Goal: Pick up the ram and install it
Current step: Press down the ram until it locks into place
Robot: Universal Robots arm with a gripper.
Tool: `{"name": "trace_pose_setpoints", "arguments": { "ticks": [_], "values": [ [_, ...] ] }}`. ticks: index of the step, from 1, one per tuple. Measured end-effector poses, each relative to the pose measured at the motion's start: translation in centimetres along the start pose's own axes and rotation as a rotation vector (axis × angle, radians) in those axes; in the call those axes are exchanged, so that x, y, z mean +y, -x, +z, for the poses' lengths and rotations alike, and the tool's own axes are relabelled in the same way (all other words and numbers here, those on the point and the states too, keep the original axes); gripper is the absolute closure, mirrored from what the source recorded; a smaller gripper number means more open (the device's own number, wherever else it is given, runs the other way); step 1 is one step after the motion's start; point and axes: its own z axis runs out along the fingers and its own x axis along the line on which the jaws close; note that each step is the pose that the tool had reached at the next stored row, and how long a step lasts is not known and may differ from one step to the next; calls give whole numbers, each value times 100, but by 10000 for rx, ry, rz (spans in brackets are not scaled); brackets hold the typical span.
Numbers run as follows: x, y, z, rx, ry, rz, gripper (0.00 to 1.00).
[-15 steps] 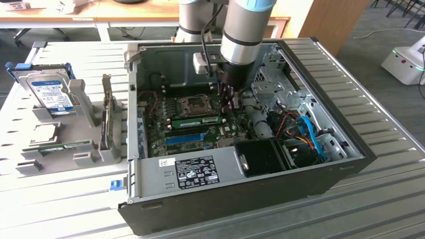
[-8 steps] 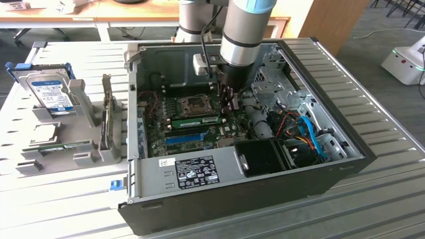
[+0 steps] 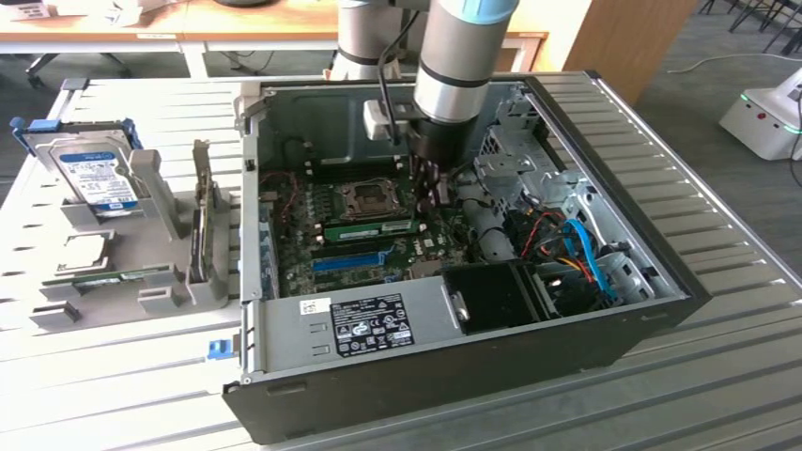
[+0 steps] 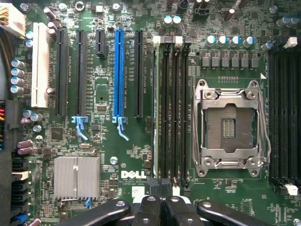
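Case point(image 3: 414, 376): was laid open on the table point(image 3: 113, 395).
Ram point(image 3: 371, 228): was seen standing in a slot beside the socket point(image 4: 230, 122).
Gripper point(image 4: 162, 203): jaws pressed together, nothing pinched.
Risk: ram possibly left half-seated; it could be tilted by an off-centre press.

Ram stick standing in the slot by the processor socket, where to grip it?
Probably pinch the ram across its flat faces near the middle of its top edge, coming straight down: it stands on edge, long and thin, top exposed.
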Motion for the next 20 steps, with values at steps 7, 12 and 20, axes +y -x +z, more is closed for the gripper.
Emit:
{"name": "trace_pose_setpoints", "arguments": {
  "ticks": [7, 12, 20],
  "values": [
    [0, 8, 7, -1, -1, 0, 90],
    [-1, 7, 33, 3, 0, -1, 90],
    [-1, 7, 42, 0, -1, 0, 90]
  ]
}}
